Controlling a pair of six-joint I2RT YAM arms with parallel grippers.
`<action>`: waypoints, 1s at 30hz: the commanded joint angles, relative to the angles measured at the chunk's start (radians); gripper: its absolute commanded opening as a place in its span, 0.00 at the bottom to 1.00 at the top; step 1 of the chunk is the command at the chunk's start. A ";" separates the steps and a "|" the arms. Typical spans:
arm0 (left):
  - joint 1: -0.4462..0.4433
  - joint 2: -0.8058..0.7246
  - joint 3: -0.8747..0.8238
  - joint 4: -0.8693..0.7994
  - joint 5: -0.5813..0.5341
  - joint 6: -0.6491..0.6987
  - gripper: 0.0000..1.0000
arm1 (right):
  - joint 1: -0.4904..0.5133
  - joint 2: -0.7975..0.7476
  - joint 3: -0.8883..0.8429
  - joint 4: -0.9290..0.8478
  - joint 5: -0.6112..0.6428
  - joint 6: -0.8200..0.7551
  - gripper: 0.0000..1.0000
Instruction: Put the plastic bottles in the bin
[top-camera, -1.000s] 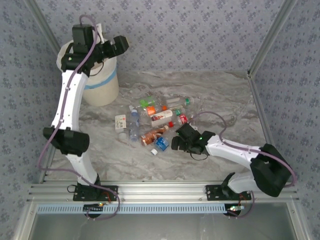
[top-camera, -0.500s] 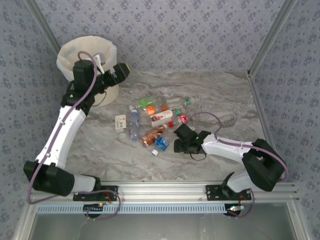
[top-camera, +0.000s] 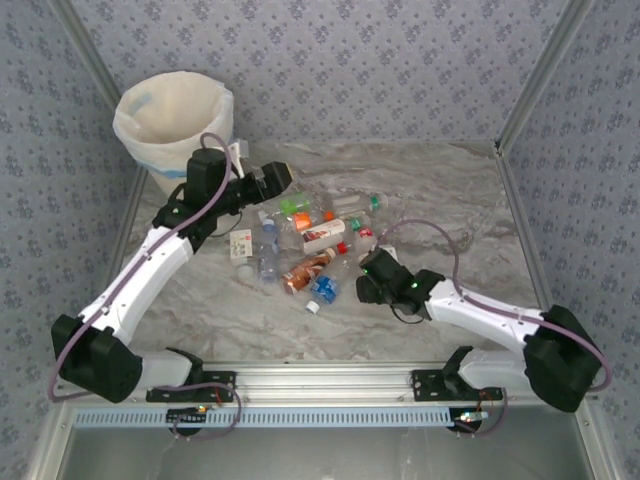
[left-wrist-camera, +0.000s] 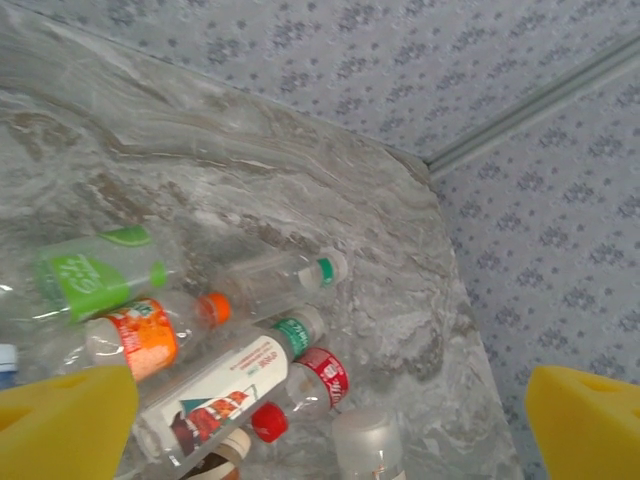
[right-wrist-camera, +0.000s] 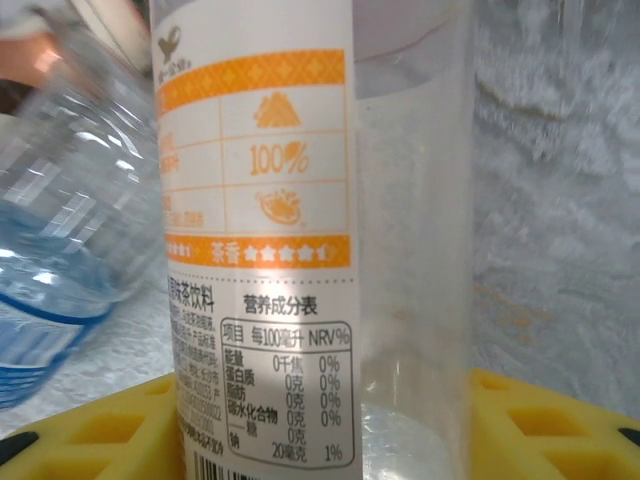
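Yellow pads (right-wrist-camera: 95, 432) of my right gripper (top-camera: 366, 287) are clamped on a clear bottle (right-wrist-camera: 260, 250), its long axis crosswise to the jaws, its orange-and-white label (right-wrist-camera: 250, 170) reading "100%" and "NRV%". That catch sits well apart from the bin (top-camera: 122, 118), beyond the heap of plastic bottles (top-camera: 310, 235). My left gripper (top-camera: 275, 178), spread wide, hangs nearer the bin.

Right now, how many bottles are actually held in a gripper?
1. The right gripper is shut on the bottle with the orange-and-white label, at the near right edge of the pile. The left gripper hangs open over the pile's far-left edge, holding nothing.
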 joint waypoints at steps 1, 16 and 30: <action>-0.019 0.054 -0.011 0.100 0.111 -0.013 1.00 | 0.008 -0.073 -0.012 0.080 0.022 -0.078 0.50; -0.168 0.238 0.032 0.254 0.300 -0.056 0.99 | -0.024 -0.073 0.087 0.430 -0.216 -0.218 0.51; -0.203 0.278 0.045 0.230 0.281 -0.026 0.61 | -0.019 -0.013 0.144 0.492 -0.237 -0.235 0.52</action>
